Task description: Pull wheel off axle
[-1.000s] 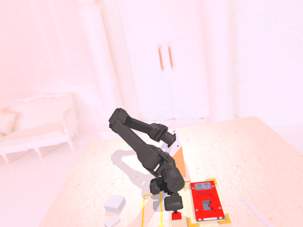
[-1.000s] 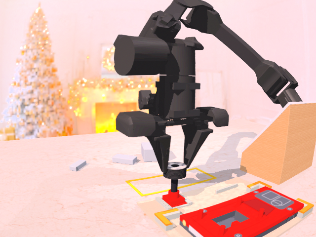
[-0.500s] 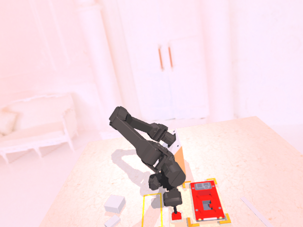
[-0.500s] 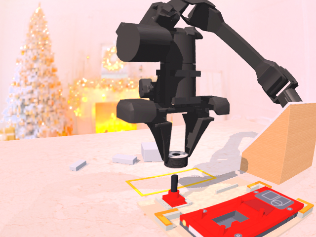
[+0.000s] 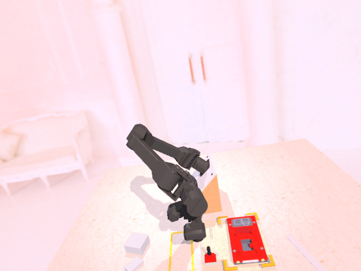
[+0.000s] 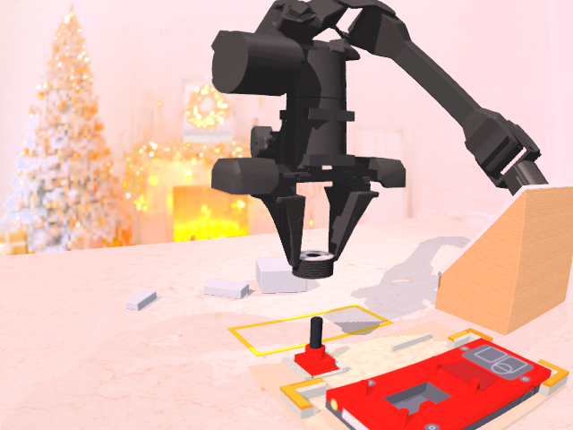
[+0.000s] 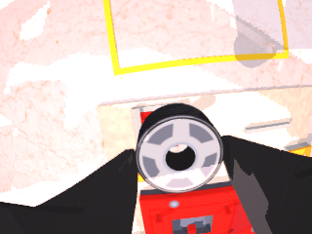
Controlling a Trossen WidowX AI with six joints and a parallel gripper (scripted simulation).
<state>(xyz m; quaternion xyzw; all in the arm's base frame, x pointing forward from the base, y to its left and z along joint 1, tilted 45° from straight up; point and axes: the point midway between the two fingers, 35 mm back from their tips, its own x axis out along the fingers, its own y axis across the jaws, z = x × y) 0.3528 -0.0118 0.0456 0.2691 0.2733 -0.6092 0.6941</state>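
Observation:
The wheel point(image 6: 312, 269) point(image 7: 179, 171), black-treaded with a grey and white hub, is held level between the fingertips. My gripper point(image 6: 314, 263) point(image 7: 178, 151) is shut on it. The wheel hangs above the bare top of the upright black axle point(image 6: 316, 331) point(image 5: 208, 250), with a gap between them in the exterior view. The axle stands on a red base point(image 6: 316, 361) point(image 5: 210, 257). The marked area is a yellow outline point(image 6: 257, 354) point(image 5: 170, 248) point(image 7: 115, 60) on the table beside the base. The fingertips and wheel are hidden in the top view.
A red car chassis point(image 5: 236, 254) point(image 6: 356, 398) point(image 7: 161, 214) lies between orange corner brackets point(image 5: 230, 267) point(image 6: 298, 400). Pale grey blocks point(image 5: 136, 243) point(image 6: 226, 288) lie beyond the marked area. A wooden wedge point(image 6: 500, 268) point(image 5: 213, 198) stands near the arm's base.

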